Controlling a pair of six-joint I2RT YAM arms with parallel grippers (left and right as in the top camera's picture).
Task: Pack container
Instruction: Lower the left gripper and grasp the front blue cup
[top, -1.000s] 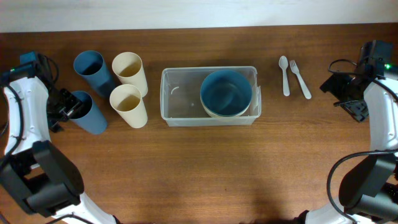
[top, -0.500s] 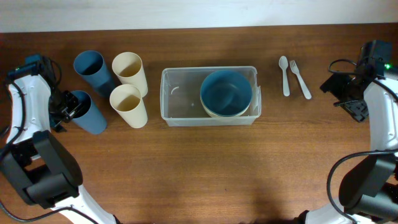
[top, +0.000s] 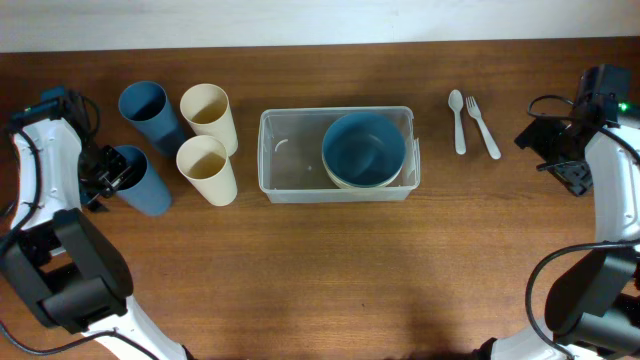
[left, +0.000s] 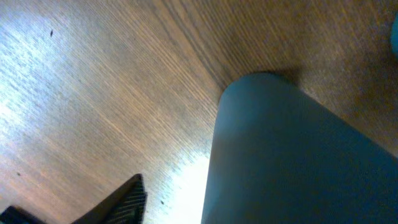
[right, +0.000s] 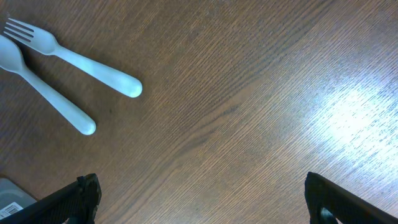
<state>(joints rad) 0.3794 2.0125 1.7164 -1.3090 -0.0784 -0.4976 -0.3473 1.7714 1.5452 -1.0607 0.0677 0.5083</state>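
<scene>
The clear container (top: 290, 160) sits mid-table with a blue bowl (top: 364, 148) nested on a cream bowl in its right half. My left gripper (top: 106, 174) is at the rim of the near blue cup (top: 140, 182). In the left wrist view that cup (left: 298, 155) fills the right side. One finger (left: 127, 200) stands to its left with a strip of table between them; the other finger is hidden. My right gripper (right: 202, 199) stands open over bare wood at the far right (top: 560, 150), holding nothing.
A second blue cup (top: 146, 110) and two cream cups (top: 208, 114) (top: 205, 168) stand left of the container. A white spoon (top: 457, 120) and fork (top: 483, 126) lie to its right, also in the right wrist view, fork (right: 81, 59) and spoon (right: 43, 87).
My left arm has shifted slightly at the near blue cup and its jaws have drawn in a little. The right arm and all objects have stayed put.
</scene>
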